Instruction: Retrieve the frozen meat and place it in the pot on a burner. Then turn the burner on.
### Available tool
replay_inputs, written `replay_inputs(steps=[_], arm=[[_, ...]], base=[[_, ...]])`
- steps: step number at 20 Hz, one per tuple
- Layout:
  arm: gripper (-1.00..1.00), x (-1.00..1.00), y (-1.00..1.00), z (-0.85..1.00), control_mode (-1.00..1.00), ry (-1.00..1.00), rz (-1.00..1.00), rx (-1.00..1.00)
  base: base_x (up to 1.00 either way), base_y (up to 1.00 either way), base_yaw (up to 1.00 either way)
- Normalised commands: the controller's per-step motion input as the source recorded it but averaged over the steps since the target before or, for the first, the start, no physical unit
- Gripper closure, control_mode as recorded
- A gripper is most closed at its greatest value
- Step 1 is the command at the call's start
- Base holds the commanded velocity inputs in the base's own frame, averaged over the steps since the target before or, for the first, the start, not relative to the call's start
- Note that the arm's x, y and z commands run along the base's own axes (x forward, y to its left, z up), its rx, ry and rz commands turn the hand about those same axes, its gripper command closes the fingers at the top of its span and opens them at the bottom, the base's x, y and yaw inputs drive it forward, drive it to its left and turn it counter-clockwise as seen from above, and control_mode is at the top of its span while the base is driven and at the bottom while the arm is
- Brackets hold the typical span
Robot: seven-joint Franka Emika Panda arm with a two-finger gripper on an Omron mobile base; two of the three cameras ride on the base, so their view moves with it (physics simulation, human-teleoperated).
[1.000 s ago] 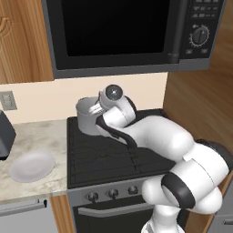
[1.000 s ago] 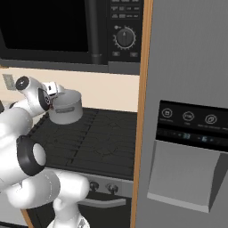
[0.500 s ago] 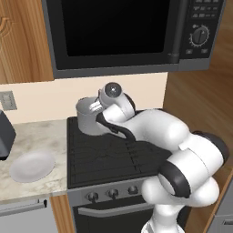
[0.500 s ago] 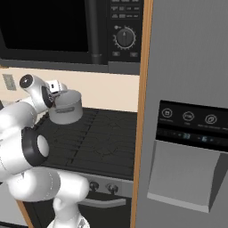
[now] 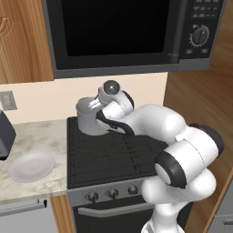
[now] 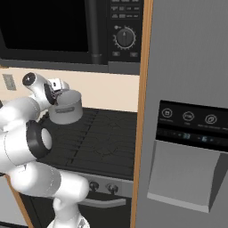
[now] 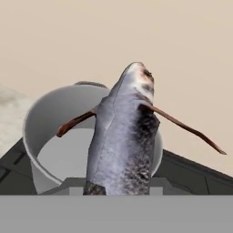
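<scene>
Left base view looks forward and down from behind the arm's left; right base view does likewise from its right; both share the pot (image 5: pixel 89 117) on the cooktop (image 6: pixel 95 140) (hand view sits close above that pot's mouth).

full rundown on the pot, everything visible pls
The pot is a plain grey metal cylinder with straight sides, open-topped, its inside pale and holding nothing that shows. It stands upright on the black cooktop, at the back left corner near the beige wall, with a short bar handle on its far rim in the hand view. The end effector is shut on the frozen meat just above the rim, not yet inside.
</scene>
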Motion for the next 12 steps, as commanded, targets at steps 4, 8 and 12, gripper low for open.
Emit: replay_inputs(steps=[4, 8, 12], arm=[[1.0, 0.22, 0.0, -0.07, -1.0, 0.0, -0.01, 0.0], [1.0, 0.27, 0.0, -0.04, -1.0, 0.0, -0.02, 0.0], [1.0, 0.29, 0.0, 0.0, -1.0, 0.0, -0.02, 0.0]], base=[[0.0, 0.0, 0.0], [0.0, 0.0, 0.0], [0.0, 0.0, 0.0]])
